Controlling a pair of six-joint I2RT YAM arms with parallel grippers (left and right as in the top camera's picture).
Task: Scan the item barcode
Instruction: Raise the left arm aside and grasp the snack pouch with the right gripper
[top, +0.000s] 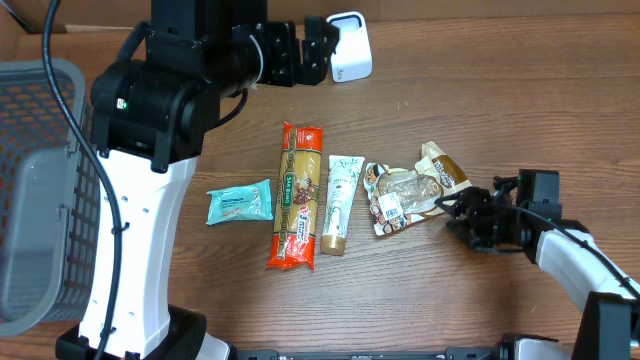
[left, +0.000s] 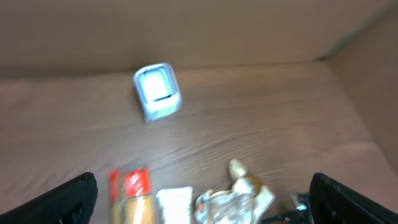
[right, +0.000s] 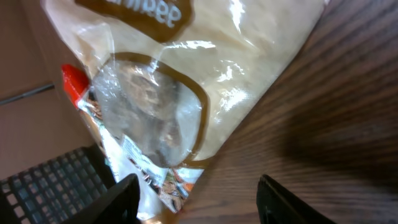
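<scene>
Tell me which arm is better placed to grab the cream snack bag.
Right. The right claw, open, sits beside the snack bag, which fills its wrist view; the left claw hovers away by the scanner.

i see a row on the table (top: 500, 110), left to right: small packet (top: 240, 203), pasta pack (top: 298, 195), tube (top: 340, 203), snack bag (top: 405, 195). scanner (top: 349, 45) behind them; basket (top: 40, 190) far left.

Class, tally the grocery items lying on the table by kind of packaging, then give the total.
Tube: 1
Long pasta pack: 1
Small teal packet: 1
Snack bag: 1, the cream-and-brown bag
Total: 4
</scene>
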